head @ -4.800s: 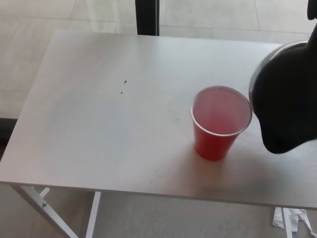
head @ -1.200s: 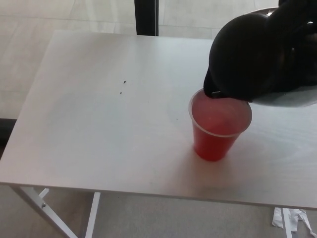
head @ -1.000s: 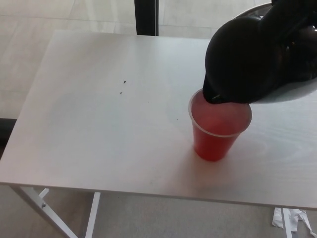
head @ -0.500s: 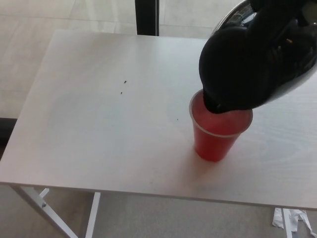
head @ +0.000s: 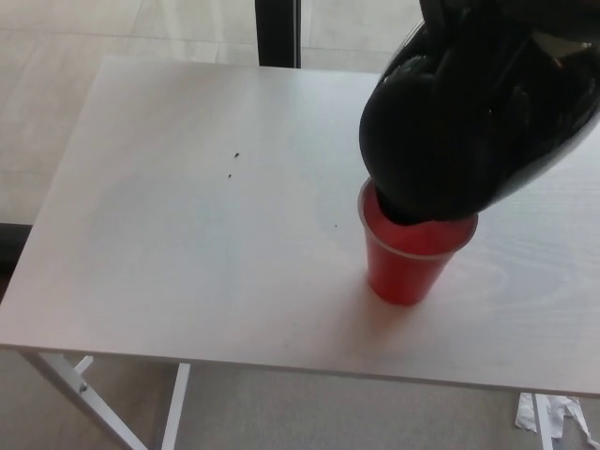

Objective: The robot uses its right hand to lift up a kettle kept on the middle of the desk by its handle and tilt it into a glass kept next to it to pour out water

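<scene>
A black kettle [head: 469, 122] with a shiny steel band hangs tilted steeply over a red plastic cup [head: 408, 267] that stands on the white desk [head: 187, 206], right of centre. The kettle's spout end dips into the cup's mouth and hides most of the inside. My right hand [head: 548, 19] shows as a dark shape at the top right, merged with the kettle's upper part and holding it in the air. Any water stream is hidden by the kettle's body. My left hand does not show.
A black post [head: 278, 33] stands behind the desk's far edge. Two small dark specks [head: 232, 164] lie on the desk's left half. White desk legs [head: 94, 398] show at the lower left, and white scraps [head: 548, 412] lie on the floor at the lower right.
The kettle came in from the right, rose over the cup and has tipped further. Its spout end has sunk lower and now covers most of the cup's mouth. The cup has stayed put.
</scene>
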You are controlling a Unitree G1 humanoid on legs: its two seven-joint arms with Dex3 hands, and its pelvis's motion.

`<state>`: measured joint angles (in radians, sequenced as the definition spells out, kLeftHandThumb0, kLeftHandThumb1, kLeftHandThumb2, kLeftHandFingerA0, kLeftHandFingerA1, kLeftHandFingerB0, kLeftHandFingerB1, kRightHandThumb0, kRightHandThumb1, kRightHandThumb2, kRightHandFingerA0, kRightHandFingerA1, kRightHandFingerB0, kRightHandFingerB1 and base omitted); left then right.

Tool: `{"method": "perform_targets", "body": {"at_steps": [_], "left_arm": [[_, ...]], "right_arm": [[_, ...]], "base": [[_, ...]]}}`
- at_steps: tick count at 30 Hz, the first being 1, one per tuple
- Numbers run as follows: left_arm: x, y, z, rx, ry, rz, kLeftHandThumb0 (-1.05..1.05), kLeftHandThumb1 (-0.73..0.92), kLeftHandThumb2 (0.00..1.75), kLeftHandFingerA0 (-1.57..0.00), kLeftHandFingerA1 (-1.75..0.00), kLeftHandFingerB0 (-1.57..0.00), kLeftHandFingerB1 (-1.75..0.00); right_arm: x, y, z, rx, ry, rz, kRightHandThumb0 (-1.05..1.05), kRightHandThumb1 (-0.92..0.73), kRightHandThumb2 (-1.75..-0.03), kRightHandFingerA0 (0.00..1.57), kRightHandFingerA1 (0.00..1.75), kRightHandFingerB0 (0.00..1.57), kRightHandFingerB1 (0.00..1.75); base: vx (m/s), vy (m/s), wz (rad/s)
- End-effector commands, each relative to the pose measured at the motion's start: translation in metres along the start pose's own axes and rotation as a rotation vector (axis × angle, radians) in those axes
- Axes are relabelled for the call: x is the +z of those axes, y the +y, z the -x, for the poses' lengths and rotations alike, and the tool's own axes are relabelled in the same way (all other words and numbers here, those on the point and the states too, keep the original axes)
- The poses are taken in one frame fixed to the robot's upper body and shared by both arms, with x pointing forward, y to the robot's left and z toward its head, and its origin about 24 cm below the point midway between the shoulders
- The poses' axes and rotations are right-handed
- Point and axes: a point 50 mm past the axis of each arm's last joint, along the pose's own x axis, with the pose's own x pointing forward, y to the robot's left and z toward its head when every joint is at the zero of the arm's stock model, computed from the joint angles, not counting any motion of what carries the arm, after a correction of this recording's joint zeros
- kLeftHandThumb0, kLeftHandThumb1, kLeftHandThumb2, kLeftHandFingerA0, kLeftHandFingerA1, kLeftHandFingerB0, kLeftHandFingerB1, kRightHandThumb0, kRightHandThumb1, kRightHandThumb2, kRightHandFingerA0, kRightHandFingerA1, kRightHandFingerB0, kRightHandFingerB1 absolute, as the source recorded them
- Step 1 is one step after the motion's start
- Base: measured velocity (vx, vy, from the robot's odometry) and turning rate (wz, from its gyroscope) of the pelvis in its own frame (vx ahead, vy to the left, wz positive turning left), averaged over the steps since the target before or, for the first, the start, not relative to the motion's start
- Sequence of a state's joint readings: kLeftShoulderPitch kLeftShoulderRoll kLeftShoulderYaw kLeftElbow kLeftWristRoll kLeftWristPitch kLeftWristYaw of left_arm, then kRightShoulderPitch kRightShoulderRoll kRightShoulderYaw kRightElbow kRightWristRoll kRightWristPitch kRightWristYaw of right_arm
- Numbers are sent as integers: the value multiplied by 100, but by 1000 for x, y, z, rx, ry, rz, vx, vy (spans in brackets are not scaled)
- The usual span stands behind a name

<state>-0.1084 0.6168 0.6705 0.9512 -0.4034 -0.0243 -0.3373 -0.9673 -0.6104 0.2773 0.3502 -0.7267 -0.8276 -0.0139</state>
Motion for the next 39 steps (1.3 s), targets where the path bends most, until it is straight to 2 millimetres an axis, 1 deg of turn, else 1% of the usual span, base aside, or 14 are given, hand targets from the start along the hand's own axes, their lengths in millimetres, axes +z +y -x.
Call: {"method": "perform_targets", "body": {"at_steps": [1,2,11,17,18,20,23,25,26,28,29,30,35,39], "left_arm": [[4,4,1,13,5,-9,-105,72,88,-125,-98,-86,-131],[3,4,0,13,3,3,-105,57,126,-131,-91,-84,-132],[1,6,1,15,7,11,-105,54,126,-129,-94,-83,-130],[-3,9,3,28,26,-2,-105,57,127,-130,-93,-83,-130],[-4,9,4,27,25,-1,-105,56,126,-129,-94,-83,-129],[-5,9,5,21,20,6,-105,56,125,-129,-94,-84,-128],[-6,10,5,25,21,-9,-105,56,126,-129,-95,-82,-131],[-7,10,6,30,25,1,-105,56,126,-129,-95,-83,-131],[-7,11,6,29,24,5,-105,57,126,-129,-94,-84,-130],[-7,11,6,31,28,11,-105,57,126,-130,-94,-84,-131],[-7,12,6,33,29,9,-105,55,126,-130,-94,-83,-131],[-8,12,6,34,31,10,-105,53,126,-128,-94,-82,-131],[-9,12,7,34,30,9,-105,57,127,-130,-94,-83,-132],[-11,12,8,37,37,10,-105,59,127,-132,-90,-85,-134]], "right_arm": [[17,7,-4,-27,-85,0,-16,-42,-83,102,114,101,72],[18,7,-4,-29,-85,1,-15,-41,-84,102,114,100,74],[13,4,0,-3,-55,18,-9,-34,-104,86,87,96,97],[-6,7,18,83,92,-3,-9,-53,-79,89,147,82,142],[-13,7,23,89,141,0,-8,-56,-83,90,92,85,126],[-20,7,28,109,209,14,-7,-58,-78,87,75,81,129],[-35,9,38,133,327,-30,-11,-67,-70,72,174,64,162],[-42,8,44,116,383,-43,-16,-65,-70,88,171,68,148],[-46,8,47,149,418,-44,-17,-66,-67,91,122,81,79],[-56,8,56,124,496,-84,-10,-63,-80,100,169,66,135],[-57,8,57,100,501,-88,-20,-51,-100,121,141,98,127],[-58,8,60,92,520,-99,-12,-61,-88,90,175,68,162],[-61,8,70,51,605,-157,-15,-52,-100,121,142,100,129],[-59,11,76,25,685,-230,-10,-58,-103,88,175,72,162]], "base": [[0,0,0],[0,0,0],[0,0,0],[0,0,0],[0,0,0],[0,0,0],[0,0,0],[0,0,0],[0,0,0],[0,0,0],[0,0,0],[0,0,0],[0,0,0],[0,0,0]]}}
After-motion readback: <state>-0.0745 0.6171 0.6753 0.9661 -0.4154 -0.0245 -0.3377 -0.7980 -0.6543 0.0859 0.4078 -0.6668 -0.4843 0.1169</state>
